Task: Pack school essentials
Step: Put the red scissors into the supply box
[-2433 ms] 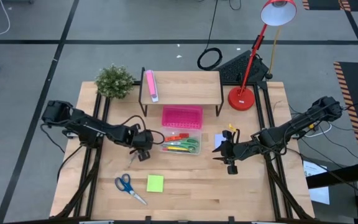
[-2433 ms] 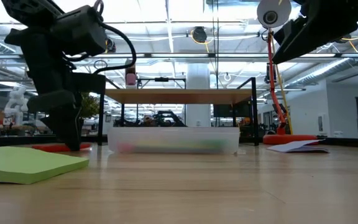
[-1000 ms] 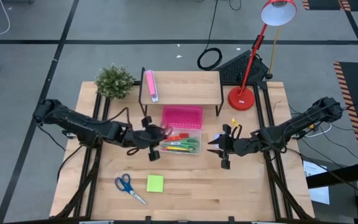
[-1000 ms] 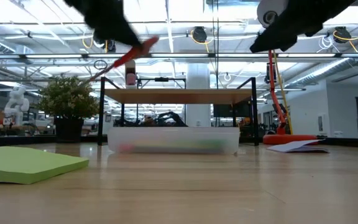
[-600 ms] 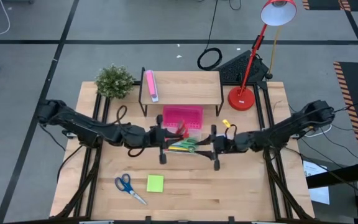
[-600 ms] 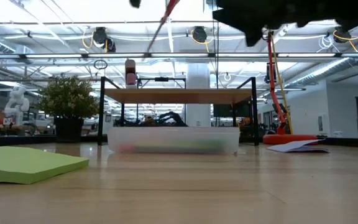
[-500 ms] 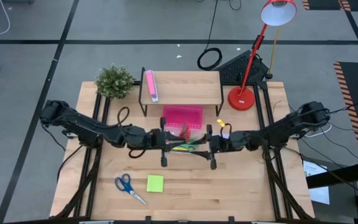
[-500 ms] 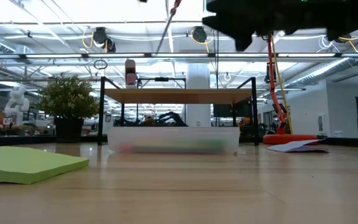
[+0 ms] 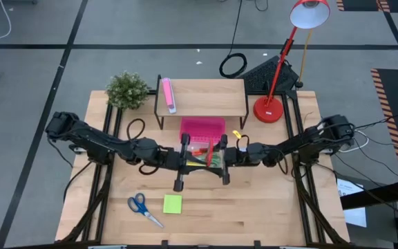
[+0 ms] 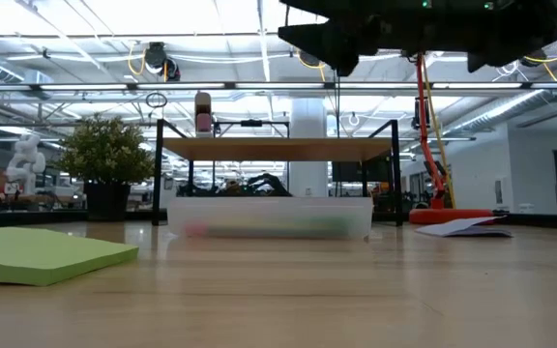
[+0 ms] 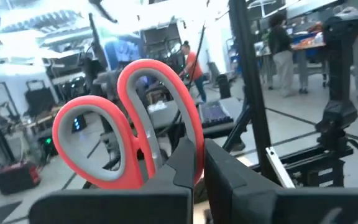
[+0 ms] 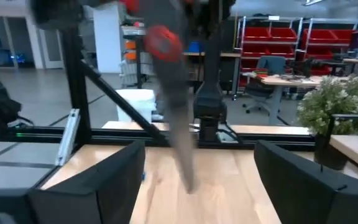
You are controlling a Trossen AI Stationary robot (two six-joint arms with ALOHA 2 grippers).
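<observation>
Wooden surface (image 9: 254,207), seen from straight above: a small shelf rack at the back, a potted plant (image 9: 127,90) at one back corner, a red desk lamp (image 9: 282,62) at the other. Mid-surface sits a clear bin (image 9: 216,168) already holding coloured pens and scissors, with a pink tray (image 9: 202,128) just behind it. Both arms reach in from the sides and meet over the bin. The left hand (image 9: 183,160) is closed on red-handled scissors (image 9: 209,153), held above the bin. The right hand (image 9: 223,160) hovers just beside them. Blue-handled scissors (image 9: 144,206) and a lime-green note pad (image 9: 173,203) lie near the front edge, unpacked.

From surface height, the lime pad (image 10: 46,253) fills the near corner and the bin (image 10: 270,217) sits in the middle distance; dark arm parts hang along the upper edge.

The left wrist camera shows the red scissor handles (image 11: 129,130) pinched between that hand's closed fingers.

The right wrist camera shows its own fingers (image 12: 98,186) spread wide, empty, with the dangling scissors (image 12: 169,93) blurred ahead.

Risks, as I judge them: the two hands are close enough to collide, and scissors released while tilted could catch the bin rim and fall outside.

No readable writing or brand shows anywhere.
</observation>
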